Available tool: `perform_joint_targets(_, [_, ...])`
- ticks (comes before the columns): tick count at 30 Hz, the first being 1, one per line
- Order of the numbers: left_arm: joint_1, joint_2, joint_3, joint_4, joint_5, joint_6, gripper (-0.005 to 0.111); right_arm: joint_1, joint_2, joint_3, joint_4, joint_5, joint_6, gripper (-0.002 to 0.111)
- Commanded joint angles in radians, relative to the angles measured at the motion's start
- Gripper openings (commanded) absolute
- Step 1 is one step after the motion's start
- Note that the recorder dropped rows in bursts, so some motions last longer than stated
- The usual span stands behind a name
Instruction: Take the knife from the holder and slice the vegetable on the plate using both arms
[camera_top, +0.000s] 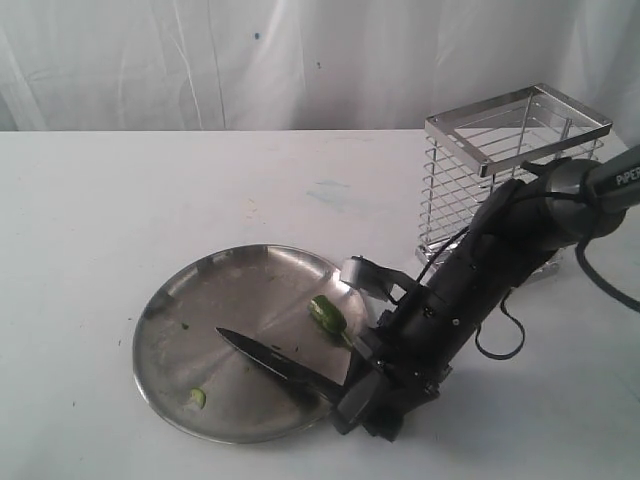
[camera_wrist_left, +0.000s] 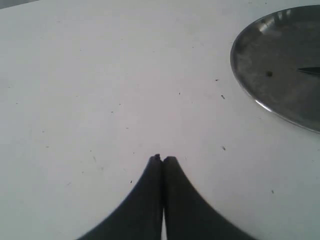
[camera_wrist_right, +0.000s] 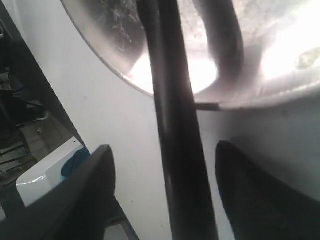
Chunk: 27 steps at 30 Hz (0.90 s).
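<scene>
The black knife (camera_top: 272, 364) lies on the steel plate (camera_top: 228, 288) with its tip toward the plate's middle and its handle (camera_wrist_right: 178, 125) reaching over the near rim. My right gripper (camera_top: 352, 398) is open around that handle, and its fingers (camera_wrist_right: 95, 175) stand apart from the handle on both sides. On the plate's right part lies the green pepper (camera_top: 327, 313), with one cut slice (camera_top: 197, 398) near the front rim. The wire holder (camera_top: 510, 170) stands empty behind the right arm. My left gripper (camera_wrist_left: 162, 159) is shut on nothing above bare table, left of the plate (camera_wrist_left: 280, 75).
The white table (camera_top: 150, 190) spreads around the plate. A black cable (camera_top: 500, 335) loops beside the right arm. In the right wrist view the table's edge runs close by, with a white and blue box (camera_wrist_right: 50, 172) below it.
</scene>
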Motion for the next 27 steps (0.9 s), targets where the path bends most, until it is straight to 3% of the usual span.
perform_joint_targets(1, [-0.004,-0.005,0.003,-0.011,0.0,0.0,0.0,-0.002,0.047,0.006,-0.016,-0.027,-0.016,0.057])
perform_joint_targets(3, [-0.004,-0.005,0.003,-0.011,0.0,0.0,0.0,-0.002,0.059,0.006,-0.012,-0.032,-0.016,0.05])
perform_joint_targets(6, [-0.004,-0.005,0.003,-0.011,0.0,0.0,0.0,-0.002,0.072,0.006,-0.024,-0.032,-0.011,0.021])
perform_joint_targets(7, [-0.004,-0.005,0.003,-0.011,0.0,0.0,0.0,-0.002,0.078,0.006,-0.024,-0.028,-0.004,0.003])
perform_joint_targets(8, [-0.004,-0.005,0.003,-0.011,0.0,0.0,0.0,-0.002,0.081,0.006,-0.024,-0.023,-0.004,0.0])
perform_joint_targets(14, [-0.004,-0.005,0.003,-0.011,0.0,0.0,0.0,-0.002,0.031,0.006,-0.011,0.007,-0.004,0.0])
perform_joint_targets(27, [-0.004,-0.005,0.003,-0.011,0.0,0.0,0.0,-0.002,-0.54,0.111,-0.022,0.007,0.022,0.0])
